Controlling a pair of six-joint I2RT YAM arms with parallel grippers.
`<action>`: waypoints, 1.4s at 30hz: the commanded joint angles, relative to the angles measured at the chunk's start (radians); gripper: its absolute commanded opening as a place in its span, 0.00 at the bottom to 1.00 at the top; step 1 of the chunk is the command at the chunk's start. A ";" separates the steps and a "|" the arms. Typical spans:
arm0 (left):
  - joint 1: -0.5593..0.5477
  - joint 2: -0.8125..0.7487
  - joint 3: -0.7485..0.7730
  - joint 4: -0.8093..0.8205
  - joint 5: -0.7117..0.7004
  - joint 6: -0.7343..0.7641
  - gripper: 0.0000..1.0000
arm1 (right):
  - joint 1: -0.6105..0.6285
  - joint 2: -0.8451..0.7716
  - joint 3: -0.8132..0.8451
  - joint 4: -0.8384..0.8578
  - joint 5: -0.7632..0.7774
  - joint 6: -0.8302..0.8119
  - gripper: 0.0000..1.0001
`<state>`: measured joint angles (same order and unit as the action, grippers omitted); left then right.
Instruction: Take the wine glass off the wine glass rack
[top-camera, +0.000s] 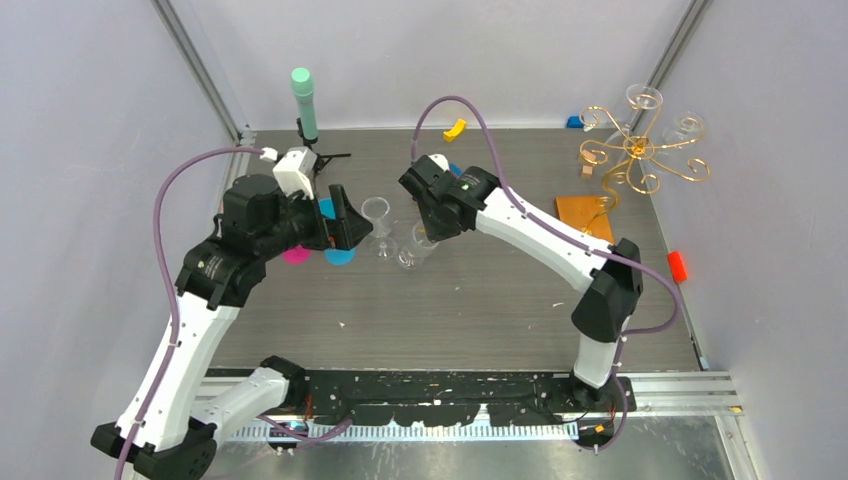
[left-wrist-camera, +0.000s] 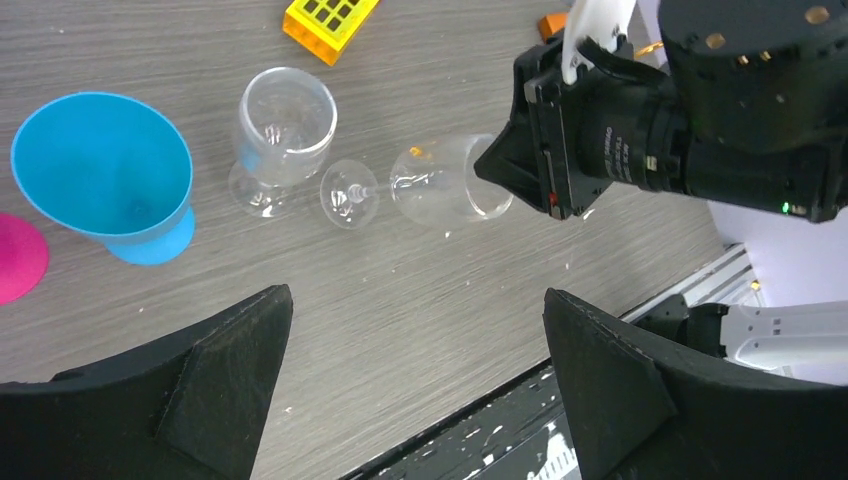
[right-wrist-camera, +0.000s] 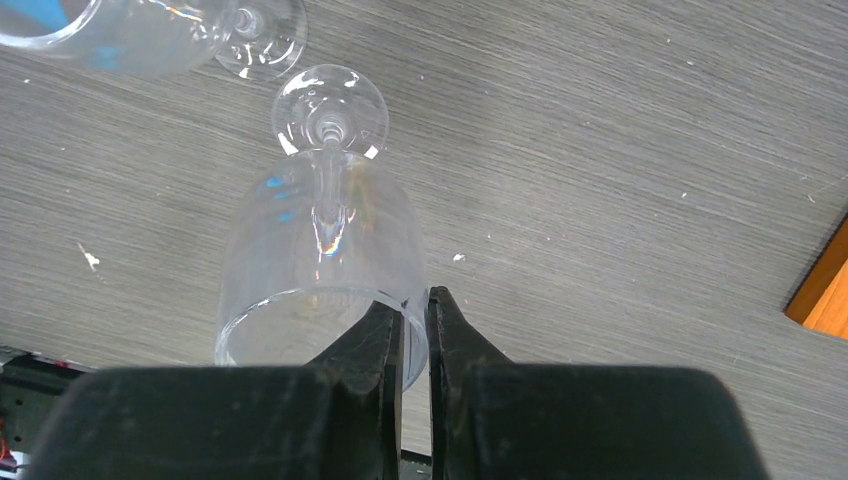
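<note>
Right gripper (right-wrist-camera: 415, 305) clamped on the rim of the wine glass (right-wrist-camera: 320, 250). Glass held tilted mid-table (right-wrist-camera: 620, 130), just beside an upright glass (top-camera: 377, 222), well apart from the wine glass rack (top-camera: 640, 150). Left gripper (left-wrist-camera: 418, 340) spread wide, empty.

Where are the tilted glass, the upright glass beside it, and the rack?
tilted glass (right-wrist-camera: 310, 260): right wrist view, on its bowl.
upright glass (left-wrist-camera: 285, 110): left wrist view, on its bowl.
rack (top-camera: 582, 212): top external view, on its wooden base.
</note>
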<state>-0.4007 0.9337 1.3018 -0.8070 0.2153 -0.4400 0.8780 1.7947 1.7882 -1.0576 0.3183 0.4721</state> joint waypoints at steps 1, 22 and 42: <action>0.002 -0.025 -0.017 -0.028 -0.027 0.046 1.00 | -0.016 0.038 0.095 -0.022 -0.024 -0.039 0.01; 0.002 -0.010 -0.012 -0.068 -0.061 0.096 1.00 | -0.070 0.218 0.262 -0.076 0.035 -0.081 0.26; 0.001 -0.022 0.017 -0.095 -0.108 0.112 1.00 | -0.084 0.083 0.432 -0.076 0.061 -0.161 0.46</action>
<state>-0.4007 0.9295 1.2846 -0.9005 0.1230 -0.3534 0.8028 2.0014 2.1567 -1.1393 0.3283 0.3569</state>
